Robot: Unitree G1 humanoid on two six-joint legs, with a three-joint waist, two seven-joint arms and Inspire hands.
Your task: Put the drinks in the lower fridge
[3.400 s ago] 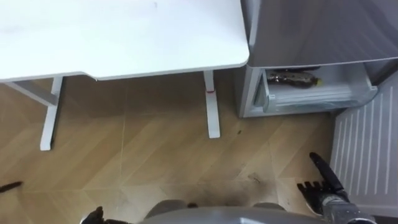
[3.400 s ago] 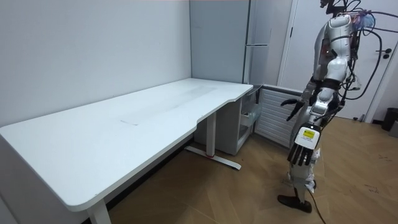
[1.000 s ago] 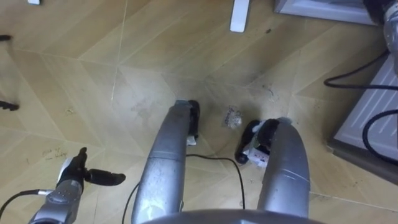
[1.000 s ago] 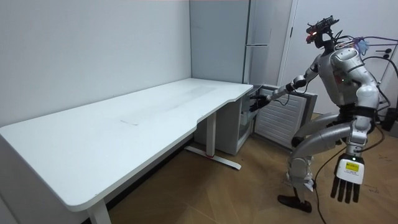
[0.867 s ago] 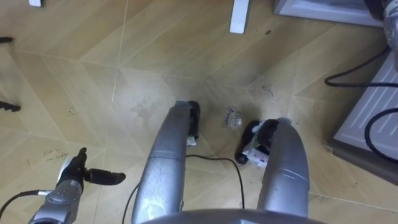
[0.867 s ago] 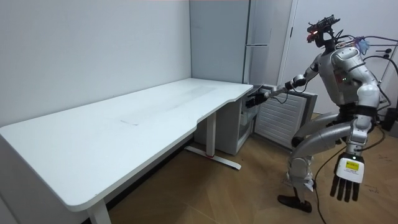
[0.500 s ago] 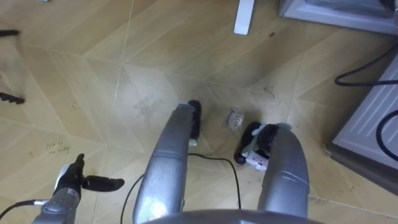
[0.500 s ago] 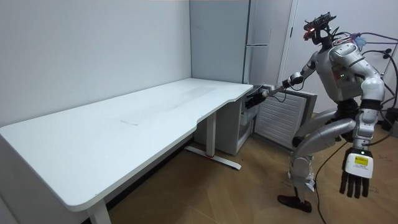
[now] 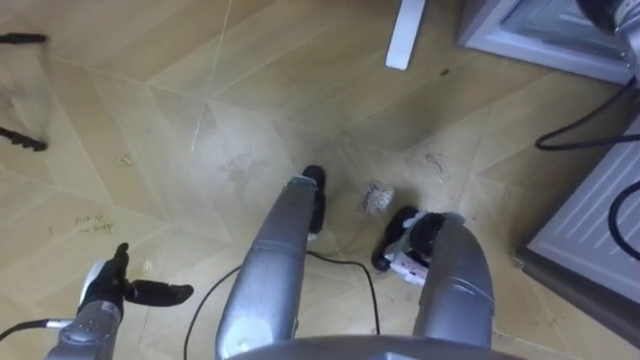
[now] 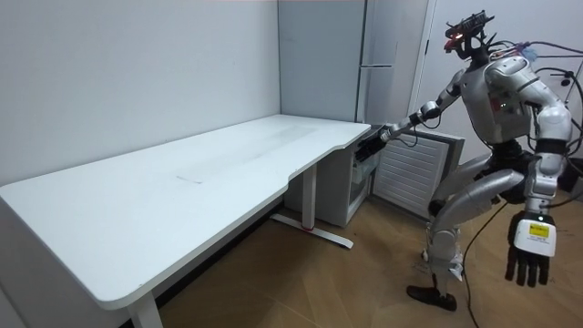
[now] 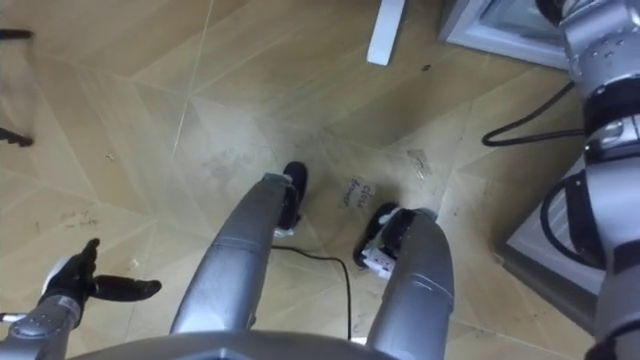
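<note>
- Reaching to the open front of the lower fridge (image 10: 339,187), the right hand (image 10: 371,148) is fully open.
- Where the drinks are, I cannot tell; the left hand (image 9: 100,292) hangs low with fingers straight, holding nothing.
- Loading looks close to done; the fridge door (image 10: 405,173) is not yet shut.
- The worktop (image 10: 182,191) corner crowds the reaching arm.

floor (image 9: 120,110): wood, herringbone planks; desk (image 10: 182,182): 1 long white top, white legs; wall (image 10: 137,73): plain, pale grey
</note>
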